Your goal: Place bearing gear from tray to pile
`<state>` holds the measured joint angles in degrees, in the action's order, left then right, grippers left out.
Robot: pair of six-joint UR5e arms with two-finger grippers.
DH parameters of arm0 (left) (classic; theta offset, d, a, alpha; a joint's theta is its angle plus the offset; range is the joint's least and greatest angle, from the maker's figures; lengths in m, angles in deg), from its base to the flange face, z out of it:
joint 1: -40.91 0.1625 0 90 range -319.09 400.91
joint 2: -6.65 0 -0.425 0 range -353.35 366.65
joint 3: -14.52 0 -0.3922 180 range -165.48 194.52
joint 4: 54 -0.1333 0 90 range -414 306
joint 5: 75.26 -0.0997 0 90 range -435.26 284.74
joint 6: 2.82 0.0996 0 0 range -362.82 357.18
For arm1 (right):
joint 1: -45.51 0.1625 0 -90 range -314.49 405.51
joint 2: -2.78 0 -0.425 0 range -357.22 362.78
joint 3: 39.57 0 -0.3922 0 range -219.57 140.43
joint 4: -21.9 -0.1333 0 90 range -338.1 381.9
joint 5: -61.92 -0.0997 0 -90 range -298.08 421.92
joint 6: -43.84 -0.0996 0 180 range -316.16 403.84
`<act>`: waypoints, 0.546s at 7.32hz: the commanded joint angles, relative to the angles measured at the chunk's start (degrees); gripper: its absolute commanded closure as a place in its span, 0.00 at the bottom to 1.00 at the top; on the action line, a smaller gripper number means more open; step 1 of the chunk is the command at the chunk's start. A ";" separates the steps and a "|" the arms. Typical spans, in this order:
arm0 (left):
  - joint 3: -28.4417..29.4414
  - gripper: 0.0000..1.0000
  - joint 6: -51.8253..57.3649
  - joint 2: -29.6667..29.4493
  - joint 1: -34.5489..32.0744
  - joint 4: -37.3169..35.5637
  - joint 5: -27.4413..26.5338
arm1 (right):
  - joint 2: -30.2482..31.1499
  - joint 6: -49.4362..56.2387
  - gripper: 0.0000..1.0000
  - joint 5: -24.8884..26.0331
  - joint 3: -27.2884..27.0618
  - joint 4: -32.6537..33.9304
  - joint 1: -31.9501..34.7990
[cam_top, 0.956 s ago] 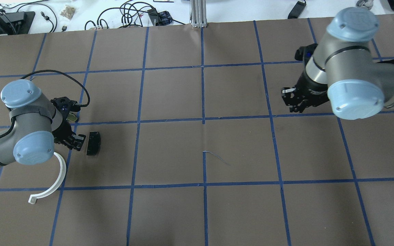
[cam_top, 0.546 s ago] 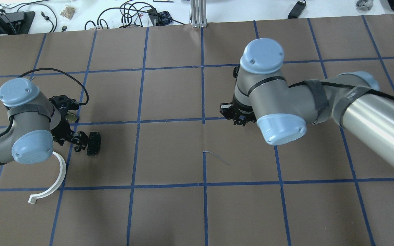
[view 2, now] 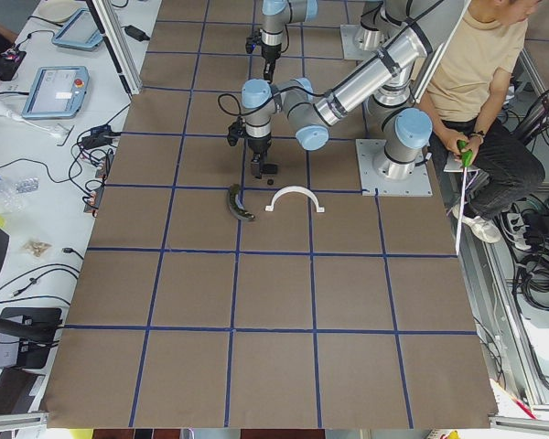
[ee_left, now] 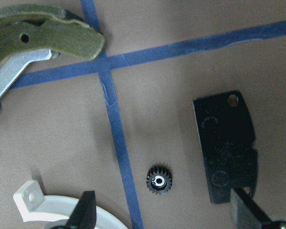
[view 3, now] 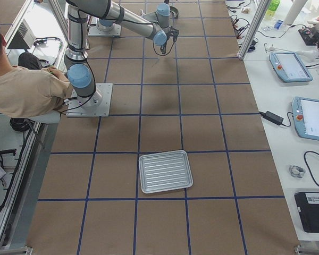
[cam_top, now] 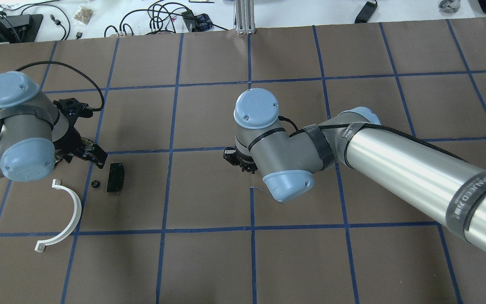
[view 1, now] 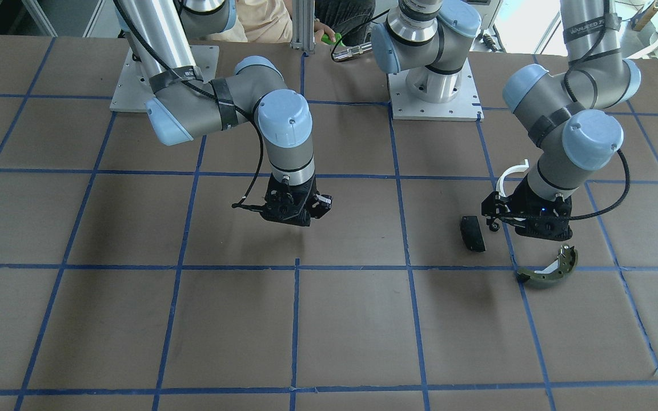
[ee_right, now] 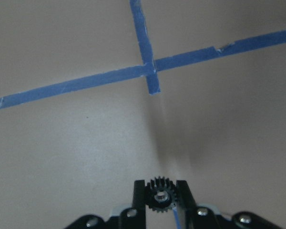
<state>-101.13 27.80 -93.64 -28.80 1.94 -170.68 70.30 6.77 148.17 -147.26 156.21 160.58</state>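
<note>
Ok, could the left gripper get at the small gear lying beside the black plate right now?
Probably yes. The left gripper is open right above the gear, which lies flat on bare paper, clear of the black plate and white half-ring.

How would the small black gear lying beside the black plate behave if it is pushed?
The gear lies flat, so a push would probably slide it rather than roll it. It looks tiny beside the black plate, so it is likely light and easily flicked away. Its teeth probably help grip: the right pincer holds a second gear by its rim.
</note>
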 commanded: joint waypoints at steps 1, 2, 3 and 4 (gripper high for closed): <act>5.51 0.00 -6.74 0.09 -3.12 7.58 0.14 | -1.25 -0.10 0.48 -0.83 0.20 0.60 0.16; 7.88 0.00 -13.67 0.18 -7.58 10.65 0.05 | -0.99 0.68 0.00 -0.91 0.38 0.34 -0.19; 9.73 0.00 -20.35 -0.34 -11.63 12.51 0.23 | 0.14 3.74 0.00 -0.13 0.73 -0.19 -1.76; 10.01 0.00 -25.72 -0.34 -14.72 12.62 2.75 | 2.76 10.99 0.00 0.31 1.86 -3.76 -4.91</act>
<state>-92.37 9.40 -93.82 -39.20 13.31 -169.86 70.69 11.15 147.90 -146.40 155.35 158.64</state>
